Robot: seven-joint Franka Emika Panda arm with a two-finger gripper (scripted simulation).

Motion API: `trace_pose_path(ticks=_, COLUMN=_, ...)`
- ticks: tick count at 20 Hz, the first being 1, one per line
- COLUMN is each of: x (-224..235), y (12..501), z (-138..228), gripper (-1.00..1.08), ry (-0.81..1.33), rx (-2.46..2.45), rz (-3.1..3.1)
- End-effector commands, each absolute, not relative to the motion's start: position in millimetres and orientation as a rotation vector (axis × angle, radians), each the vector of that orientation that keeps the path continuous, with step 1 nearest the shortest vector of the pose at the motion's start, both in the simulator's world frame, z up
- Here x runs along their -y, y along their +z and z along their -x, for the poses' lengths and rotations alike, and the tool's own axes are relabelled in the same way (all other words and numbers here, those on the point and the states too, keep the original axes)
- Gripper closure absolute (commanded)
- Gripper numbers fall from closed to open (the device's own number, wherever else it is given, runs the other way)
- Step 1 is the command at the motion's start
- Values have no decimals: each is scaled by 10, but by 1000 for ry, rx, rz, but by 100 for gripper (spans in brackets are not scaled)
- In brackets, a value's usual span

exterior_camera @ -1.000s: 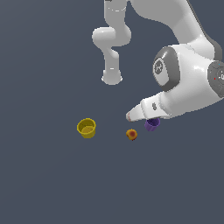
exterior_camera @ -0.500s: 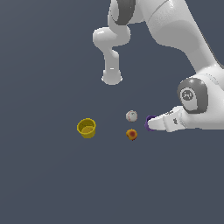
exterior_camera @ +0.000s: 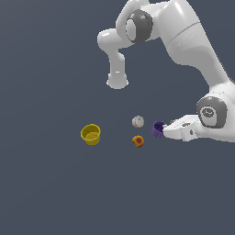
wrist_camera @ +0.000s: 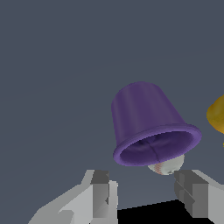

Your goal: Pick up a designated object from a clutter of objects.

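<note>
The designated object, a small purple cup [exterior_camera: 158, 129], stands on the grey floor at the exterior view's right end of the clutter of objects. My gripper [exterior_camera: 167, 131] lies low and nearly level, its tip right beside the cup on the exterior view's right. In the wrist view the purple cup [wrist_camera: 148, 124] fills the middle, just ahead of my gripper [wrist_camera: 148, 190]. The fingers [wrist_camera: 103, 192] stand wide apart and open, with nothing between them. A whitish ball [wrist_camera: 167, 166] peeks out from behind the cup's rim.
A whitish speckled ball [exterior_camera: 137, 121] and an orange-red ball [exterior_camera: 138, 141] lie close to the purple cup on the exterior view's left. A yellow cup [exterior_camera: 91, 134] stands further left. The arm's base post [exterior_camera: 117, 78] rises behind them. An orange-yellow rounded shape [wrist_camera: 216, 114] shows at the wrist view's edge.
The arm has swung toward the exterior view's right and dropped low. The gripper now points level at the purple cup. The whitish ball, hidden by the arm one second ago, is uncovered.
</note>
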State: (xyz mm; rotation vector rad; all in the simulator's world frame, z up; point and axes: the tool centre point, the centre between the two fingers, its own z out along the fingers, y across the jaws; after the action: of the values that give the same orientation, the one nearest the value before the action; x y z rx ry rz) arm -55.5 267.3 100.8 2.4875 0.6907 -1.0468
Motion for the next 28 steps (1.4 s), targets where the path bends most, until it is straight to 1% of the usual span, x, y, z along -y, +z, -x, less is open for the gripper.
trace_pose_path(ticks=1, x=-2724, y=945, z=604, gripper=-20, ry=-1067, rx=-700, rz=-2460)
trace_pose_path(ticks=11, x=-2760, y=882, z=660, gripper=-20, ry=-1084, rx=-710, rz=-2438)
trace_pose_path(ticks=27, x=-2612, y=698, z=829, gripper=-20, ry=-1086, rx=-710, rz=-2436)
trace_pose_path(ticks=28, x=-2612, y=698, z=829, gripper=108, ry=-1086, rx=-710, rz=-2436)
